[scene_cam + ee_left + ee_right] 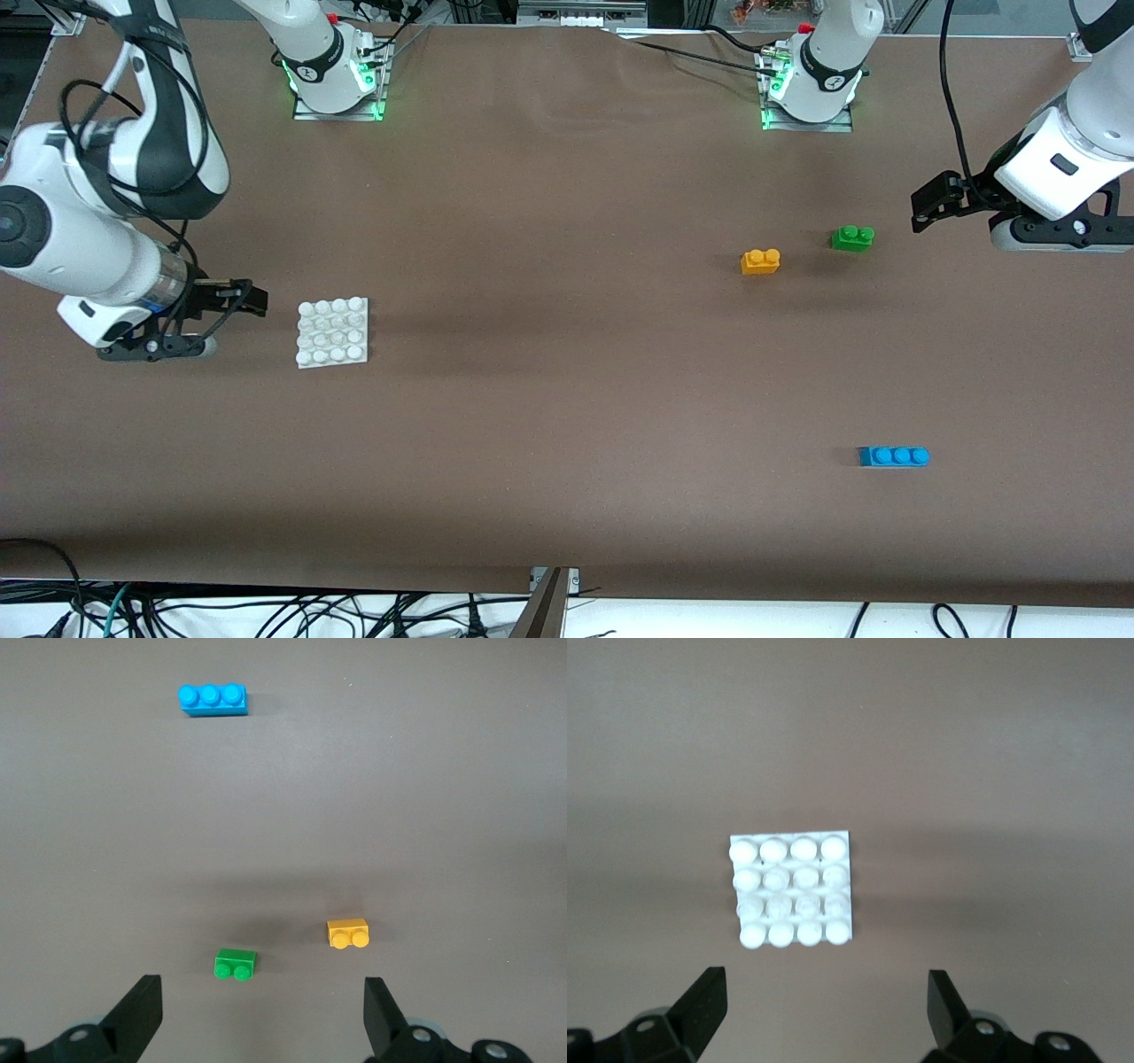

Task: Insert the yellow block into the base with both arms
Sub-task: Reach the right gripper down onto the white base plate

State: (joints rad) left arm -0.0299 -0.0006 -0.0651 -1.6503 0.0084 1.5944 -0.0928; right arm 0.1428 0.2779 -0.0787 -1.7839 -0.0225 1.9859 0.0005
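Note:
The yellow block [760, 261] lies on the table toward the left arm's end, studs up, beside the green brick [852, 237]. In the left wrist view the yellow block [347, 933] and green brick [236, 964] lie just past my open, empty left gripper [263, 1005]. The left gripper [923, 211] hovers over the table beside the green brick. The white base [333, 332] lies flat toward the right arm's end. My right gripper [255, 299] is open and empty, well above the table beside the base. In the right wrist view the base [791, 889] lies ahead of the right gripper [824, 1005].
A blue three-stud brick [894, 455] lies nearer the front camera than the yellow block, and it also shows in the left wrist view [213, 699]. The brown table [567, 372] stretches bare between base and bricks. Cables hang along the table's front edge.

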